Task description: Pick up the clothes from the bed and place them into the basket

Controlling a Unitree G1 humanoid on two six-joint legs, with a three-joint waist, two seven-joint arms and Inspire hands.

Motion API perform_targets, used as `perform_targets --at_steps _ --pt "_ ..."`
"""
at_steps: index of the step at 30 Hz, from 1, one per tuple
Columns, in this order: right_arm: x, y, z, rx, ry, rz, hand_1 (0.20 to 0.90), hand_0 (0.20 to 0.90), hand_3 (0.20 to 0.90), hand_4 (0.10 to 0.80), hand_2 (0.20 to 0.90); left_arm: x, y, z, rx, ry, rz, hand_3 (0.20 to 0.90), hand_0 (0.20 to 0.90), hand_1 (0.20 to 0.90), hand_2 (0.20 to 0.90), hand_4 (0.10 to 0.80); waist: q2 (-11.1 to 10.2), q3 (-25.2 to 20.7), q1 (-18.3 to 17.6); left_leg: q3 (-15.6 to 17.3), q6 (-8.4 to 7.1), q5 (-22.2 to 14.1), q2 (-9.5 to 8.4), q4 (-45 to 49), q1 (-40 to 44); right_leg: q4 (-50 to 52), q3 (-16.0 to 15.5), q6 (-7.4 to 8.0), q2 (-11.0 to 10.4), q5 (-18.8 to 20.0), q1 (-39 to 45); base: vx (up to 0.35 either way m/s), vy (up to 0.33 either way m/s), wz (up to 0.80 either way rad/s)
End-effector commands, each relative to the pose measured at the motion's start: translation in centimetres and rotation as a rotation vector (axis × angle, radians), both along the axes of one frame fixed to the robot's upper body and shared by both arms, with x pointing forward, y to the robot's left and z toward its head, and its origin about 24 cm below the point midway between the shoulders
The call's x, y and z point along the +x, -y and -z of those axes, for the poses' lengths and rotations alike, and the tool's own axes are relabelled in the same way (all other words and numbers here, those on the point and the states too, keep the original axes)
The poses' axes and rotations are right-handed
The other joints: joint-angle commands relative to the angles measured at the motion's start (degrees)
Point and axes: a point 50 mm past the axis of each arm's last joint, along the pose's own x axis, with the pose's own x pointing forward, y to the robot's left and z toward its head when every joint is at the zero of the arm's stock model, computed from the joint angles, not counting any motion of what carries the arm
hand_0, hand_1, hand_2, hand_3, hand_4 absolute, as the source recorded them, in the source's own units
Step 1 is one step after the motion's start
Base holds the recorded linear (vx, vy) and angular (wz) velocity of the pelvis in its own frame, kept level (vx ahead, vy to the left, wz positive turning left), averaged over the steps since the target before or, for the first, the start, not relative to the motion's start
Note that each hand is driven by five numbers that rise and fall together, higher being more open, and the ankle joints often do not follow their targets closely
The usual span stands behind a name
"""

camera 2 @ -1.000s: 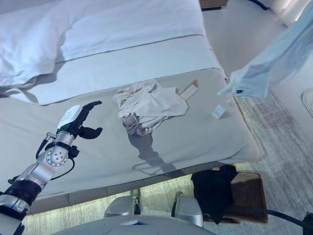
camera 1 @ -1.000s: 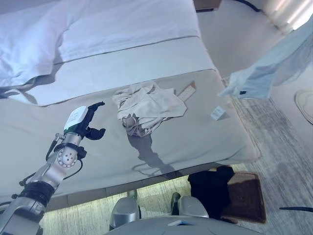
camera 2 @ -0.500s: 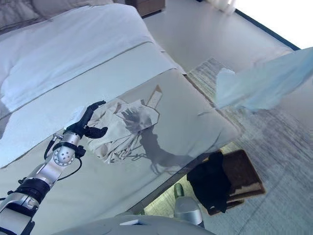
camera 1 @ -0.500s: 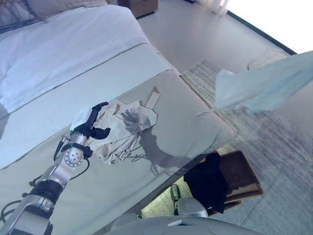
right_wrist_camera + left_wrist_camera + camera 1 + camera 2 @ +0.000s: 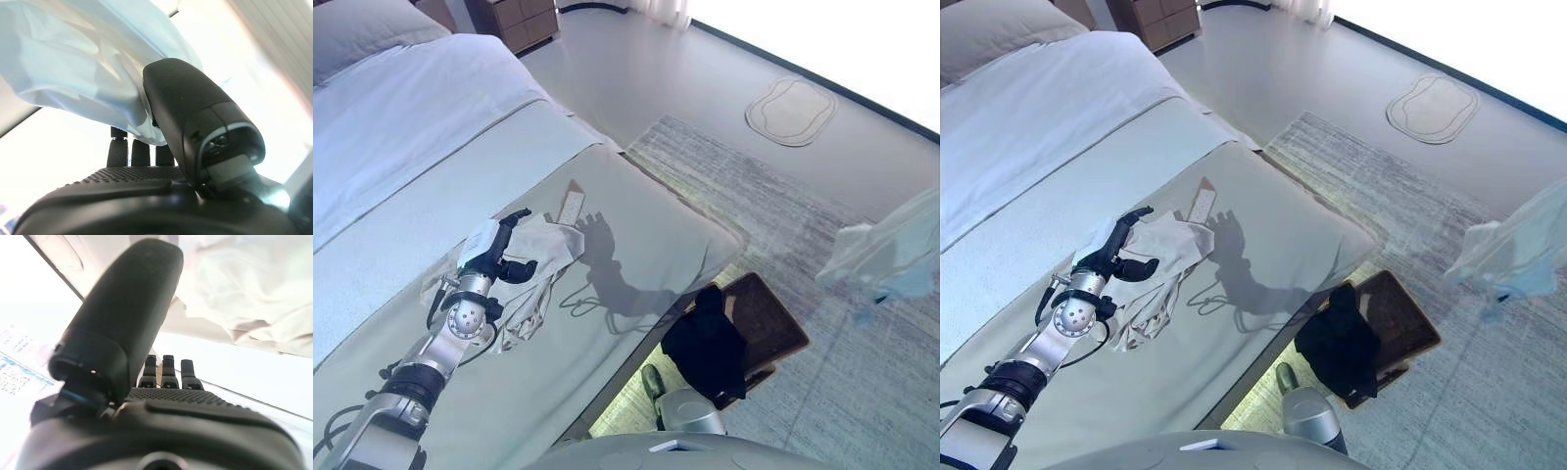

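Observation:
Crumpled beige clothes [image 5: 546, 257] lie on the grey bed [image 5: 656, 230] near its foot corner. My left hand [image 5: 495, 253] rests over their left edge, fingers straight and thumb out, holding nothing; its wrist view shows the fingers [image 5: 167, 371] pointing at the beige cloth [image 5: 234, 289]. A light blue shirt [image 5: 891, 250] hangs in the air at the far right, above the rug. My right hand [image 5: 195, 112] shows only in its wrist view, thumb and fingers pinched on that blue shirt [image 5: 83, 63]. A brown basket [image 5: 766, 325] stands on the floor by the bed corner, with a black garment [image 5: 705, 343] draped on it.
A white duvet [image 5: 401, 108] covers the head of the bed. A small pale strip [image 5: 570, 207] lies beside the beige clothes. On the floor are a grey rug [image 5: 754, 186] and a pale round mat [image 5: 790, 110]; a wooden cabinet [image 5: 521, 24] stands beyond.
The camera has swung to the right. My left hand has gone from beside the beige clothes to over their edge. The blue shirt now hangs lower, at the right, over the rug.

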Motion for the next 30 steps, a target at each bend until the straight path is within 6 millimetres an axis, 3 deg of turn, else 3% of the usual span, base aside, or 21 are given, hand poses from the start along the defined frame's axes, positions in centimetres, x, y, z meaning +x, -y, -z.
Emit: perform_targets --at_steps 1,12,30 --pt "-0.1 -1.0 -5.1 -0.161 0.183 -0.076 0.300 0.300 0.200 0.100 0.300 0.6 -1.9 -2.7 0.035 0.152 -0.035 0.900 0.900 0.900 0.900 0.800 -1.4 -7.9 1.2 -1.3 2.91 -5.1 -2.77 4.9 -3.5 6.1 -0.8 2.90 1.8 -3.4 -3.5 -0.021 -0.003 -0.08" --pt "0.2 -1.6 2.3 0.004 0.037 -0.128 0.300 0.300 0.200 0.100 0.300 0.7 -2.2 -3.0 0.041 0.138 -0.046 0.900 0.900 0.900 0.900 0.800 -0.8 -7.3 0.8 -0.7 2.97 -4.5 -2.67 4.3 -3.7 6.3 -1.1 3.30 1.8 -2.9 -4.2 -0.031 -0.017 -0.04" --pt "2.8 -4.2 13.3 0.242 -0.307 -0.173 0.300 0.300 0.200 0.100 0.300 2.1 0.1 -3.3 0.028 0.134 0.008 0.900 0.900 0.900 0.900 0.800 -0.2 -6.5 3.4 -1.1 3.01 -4.4 -2.98 4.5 -3.5 5.7 -3.3 3.46 0.8 -2.4 -3.5 -0.011 -0.015 0.04"
